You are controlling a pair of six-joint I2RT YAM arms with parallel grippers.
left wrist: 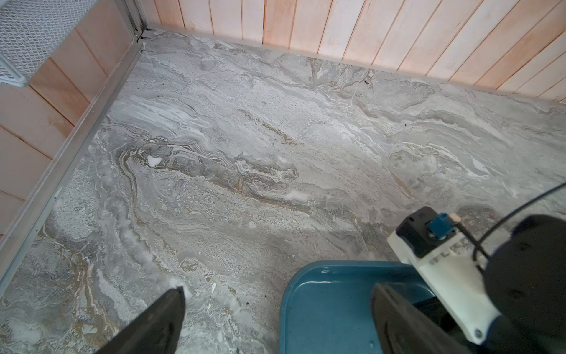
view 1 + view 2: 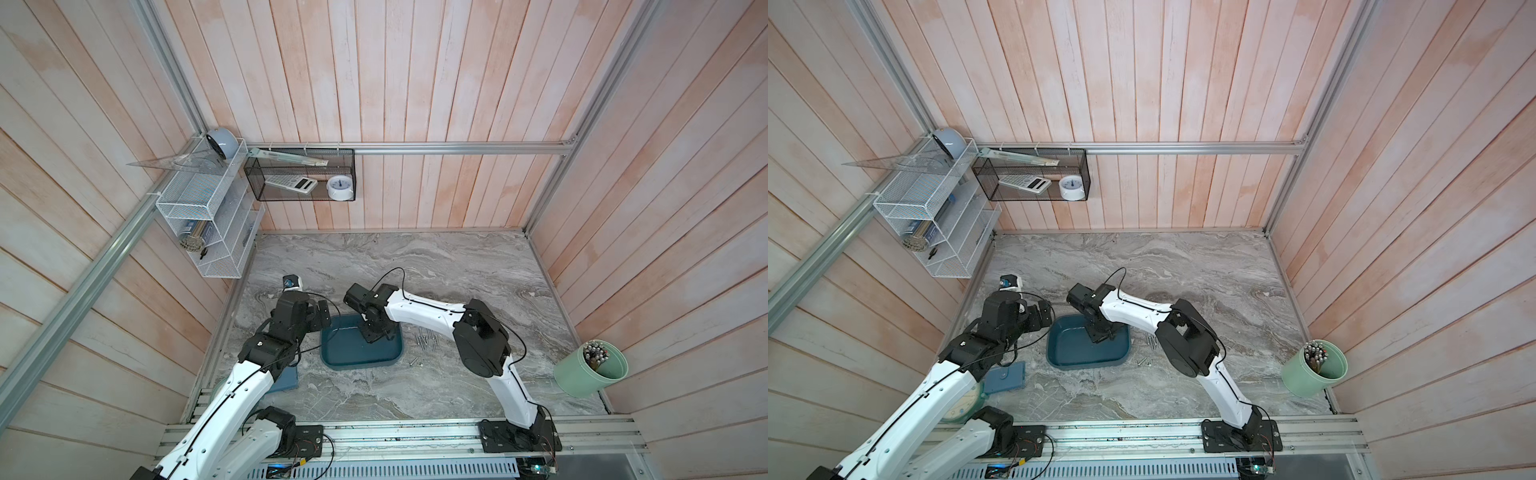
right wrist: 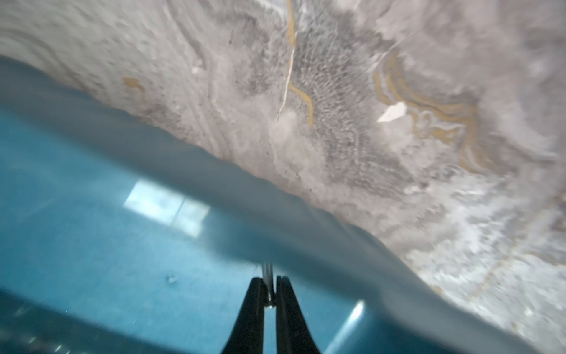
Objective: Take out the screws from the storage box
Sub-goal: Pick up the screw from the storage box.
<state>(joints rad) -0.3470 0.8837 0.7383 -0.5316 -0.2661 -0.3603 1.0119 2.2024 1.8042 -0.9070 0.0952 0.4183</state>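
Silver and threaded, one screw is pinched between the tips of the right gripper, whose black fingers are drawn together on its shaft. The right wrist view shows it low inside the storage box, close to the box's wall; whether it touches the floor there is too blurred to tell.

In both top views the dark teal box lies on the grey marble table, with the right gripper reaching down into its far half. The loose screws lie outside the box in a small heap on the marble, just beside its rim on the right arm's side. Two more screws lie nearer the front rail.

On the box's opposite side the left gripper hangs with its fingers spread wide and nothing between them. One finger is over the marble, the other over the box's corner.

Well apart, against the right wall, a pale green cup leans with a bundle of metal rods inside. A black mesh basket on the back wall holds a calculator and a small white clock.
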